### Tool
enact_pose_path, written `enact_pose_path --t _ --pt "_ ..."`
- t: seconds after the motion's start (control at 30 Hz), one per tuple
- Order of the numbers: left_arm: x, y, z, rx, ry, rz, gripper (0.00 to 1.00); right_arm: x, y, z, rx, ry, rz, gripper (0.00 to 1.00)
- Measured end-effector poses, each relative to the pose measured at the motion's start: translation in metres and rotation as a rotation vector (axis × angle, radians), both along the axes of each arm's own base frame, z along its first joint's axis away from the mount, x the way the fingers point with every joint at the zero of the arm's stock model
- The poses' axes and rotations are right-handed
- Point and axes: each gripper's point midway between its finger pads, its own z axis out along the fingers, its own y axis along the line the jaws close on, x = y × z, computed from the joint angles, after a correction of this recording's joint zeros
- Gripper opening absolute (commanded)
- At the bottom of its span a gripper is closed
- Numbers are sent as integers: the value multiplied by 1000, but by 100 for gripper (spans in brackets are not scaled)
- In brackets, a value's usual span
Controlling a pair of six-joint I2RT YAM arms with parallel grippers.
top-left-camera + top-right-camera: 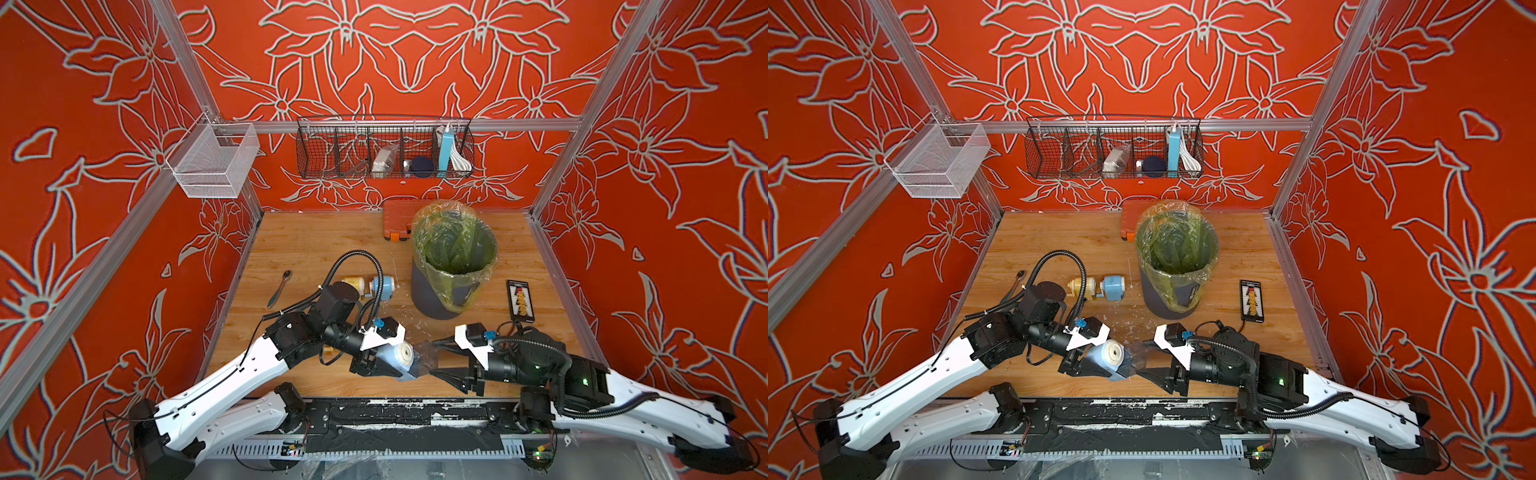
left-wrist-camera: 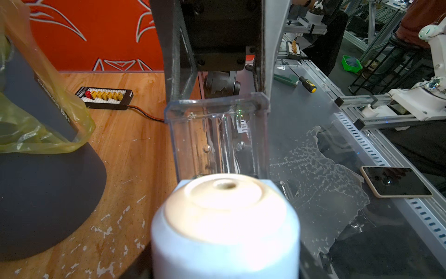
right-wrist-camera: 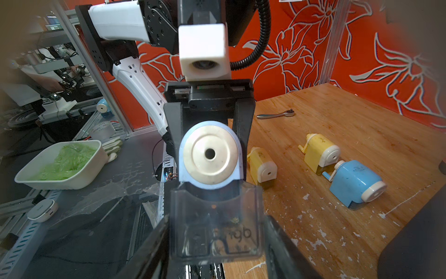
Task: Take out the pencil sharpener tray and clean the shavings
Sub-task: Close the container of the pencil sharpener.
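Near table [image 1: 316, 249] front: left gripper [image 1: 395, 368] clamps blue sharpener [image 1: 405, 356], right gripper [image 1: 434, 360] pinches clear tray [image 3: 214, 229], approx. out. To do: tip into bin [image 1: 432, 299]; shavings [image 3: 305, 196] dot table.

Left wrist view: the blue pencil sharpener [image 2: 225, 229] is blurred and cut off at the bottom edge. In both top views the bin [image 1: 428, 295] hides part of an orange case [image 1: 397, 220] at the desk's back edge; the left arm [image 1: 257, 365] covers most of a yellow sharpener [image 1: 330, 353].
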Motion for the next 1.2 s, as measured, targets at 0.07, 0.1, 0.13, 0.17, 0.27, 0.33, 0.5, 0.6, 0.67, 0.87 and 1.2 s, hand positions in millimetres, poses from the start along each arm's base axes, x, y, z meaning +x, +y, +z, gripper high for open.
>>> enact_pose_path --t 0.07,0.1,0.13,0.17,0.27,0.33,0.5,0.6,0.67,0.87,1.2 --pt "0 0 2 -11 2 5 0 0 1 1 3 1 1 0" --pt "0 0 3 -18 2 6 0 0 2 1 3 2 3 0" --pt "-1 0 4 -23 2 7 0 0 3 1 3 3 5 0" --pt "-1 0 4 -28 3 7 0 -1 4 0 3 5 8 0" --pt "-2 0 5 -30 13 11 0 -1 7 -2 -5 10 15 0" --pt "-2 0 5 -31 20 12 0 -1 9 -4 -12 13 20 0" --pt "-2 1 3 -33 38 22 0 -1 13 -9 -27 20 22 0" --pt "-2 1 3 -30 49 29 0 0 18 -14 -44 26 24 0" --pt "-1 1 2 -28 54 36 0 1 22 -18 -59 30 25 0" --pt "0 3 -4 -8 68 48 0 1 31 -31 -114 49 35 39" --pt "-2 1 2 -37 43 22 0 -2 15 -26 -149 66 23 83"
